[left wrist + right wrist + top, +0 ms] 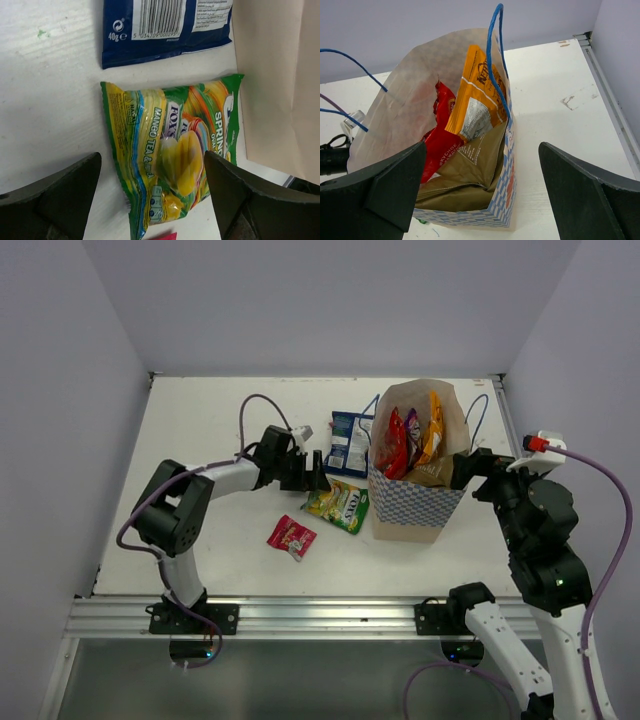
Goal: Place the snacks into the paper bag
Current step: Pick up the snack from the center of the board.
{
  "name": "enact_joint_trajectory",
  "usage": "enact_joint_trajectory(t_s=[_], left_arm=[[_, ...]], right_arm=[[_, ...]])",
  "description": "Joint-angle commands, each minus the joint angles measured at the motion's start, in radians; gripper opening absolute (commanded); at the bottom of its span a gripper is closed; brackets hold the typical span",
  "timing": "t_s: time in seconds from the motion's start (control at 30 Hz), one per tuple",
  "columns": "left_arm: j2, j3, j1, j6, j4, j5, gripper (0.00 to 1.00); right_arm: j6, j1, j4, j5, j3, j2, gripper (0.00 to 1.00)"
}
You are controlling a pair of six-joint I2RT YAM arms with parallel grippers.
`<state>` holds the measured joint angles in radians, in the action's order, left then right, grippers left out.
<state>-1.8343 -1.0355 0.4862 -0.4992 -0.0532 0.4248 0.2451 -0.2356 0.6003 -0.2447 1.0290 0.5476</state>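
Note:
The paper bag (420, 502) stands upright at right of centre with red (393, 445), purple (411, 425), orange (433, 430) and brown (437, 472) snacks poking out. Three snacks lie on the table: dark blue (348, 443), yellow-green (338, 505) and a small red one (291, 536). My left gripper (318, 480) is open low over the yellow-green packet (170, 150), a finger on either side of it. My right gripper (465, 468) is open at the bag's right side, straddling its wall (507, 200) above the brown packet (465, 175).
The white table (200, 420) is walled in at the back and on both sides. An aluminium rail (300, 615) runs along the front edge. The bag's blue cord handles (495, 60) stand up over its mouth. A purple cable (250, 410) loops above the left arm.

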Motion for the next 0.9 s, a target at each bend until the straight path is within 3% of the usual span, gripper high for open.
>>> enact_joint_trajectory(t_s=[0.0,0.13,0.27,0.47,0.67,0.87], left_arm=[[-0.049,0.022,0.021,-0.027,0.091,-0.024,0.87],[-0.085,0.035,0.045,-0.041,0.107,-0.046,0.76],[-0.077,0.071,0.048,-0.059,0.131,-0.073,0.56],[-0.025,0.094,0.048,-0.058,0.118,-0.129,0.17],[0.073,0.068,0.048,-0.042,0.055,-0.198,0.01],[0.203,0.000,0.046,-0.018,-0.103,-0.293,0.00]], right_arm=[[-0.009,-0.004,-0.054,-0.011,-0.006,0.003,0.98],[-0.009,-0.004,-0.053,-0.015,-0.001,0.003,0.98],[-0.012,-0.007,-0.053,-0.018,-0.003,0.002,0.98],[-0.013,-0.007,-0.053,-0.016,-0.006,0.003,0.98],[-0.013,-0.007,-0.053,-0.019,-0.006,0.002,0.98],[-0.012,-0.007,-0.051,-0.021,-0.006,0.000,0.98]])
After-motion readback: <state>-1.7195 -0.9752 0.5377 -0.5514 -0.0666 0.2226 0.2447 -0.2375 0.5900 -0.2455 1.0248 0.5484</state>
